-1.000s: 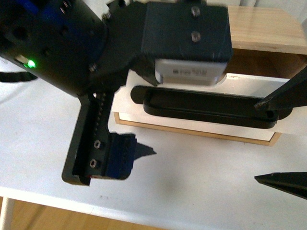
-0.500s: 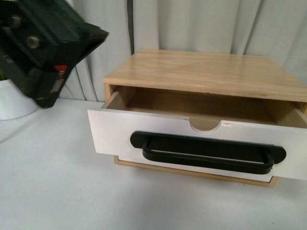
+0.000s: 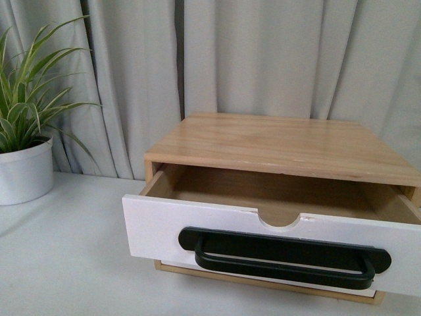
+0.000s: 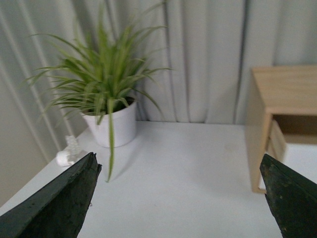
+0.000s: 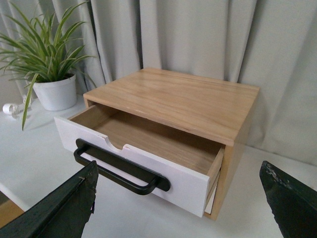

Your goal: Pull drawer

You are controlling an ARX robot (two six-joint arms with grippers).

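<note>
The drawer [image 3: 158, 230] stands pulled partway out of the light wood cabinet [image 3: 276, 141], with its empty wooden inside showing. Its white front carries a long black bar handle [image 3: 283, 258] and a half-round notch [image 3: 279, 219]. Neither gripper shows in the front view. My right gripper [image 5: 178, 203] is open and hangs in front of and above the drawer [image 5: 173, 179], clear of the handle [image 5: 119, 171]. My left gripper [image 4: 178, 198] is open over the white table, off to the cabinet's [image 4: 282, 99] left side, holding nothing.
A potted green plant [image 3: 26, 164] stands at the table's back left, with a small white object [image 4: 67, 153] beside it. A grey curtain [image 3: 263, 59] hangs behind. A plain white lower drawer front [image 5: 210, 199] sits under the pulled drawer.
The arms that filled the front view a second ago have drawn back out of it. The drawer now shows unobstructed and stays pulled out.
</note>
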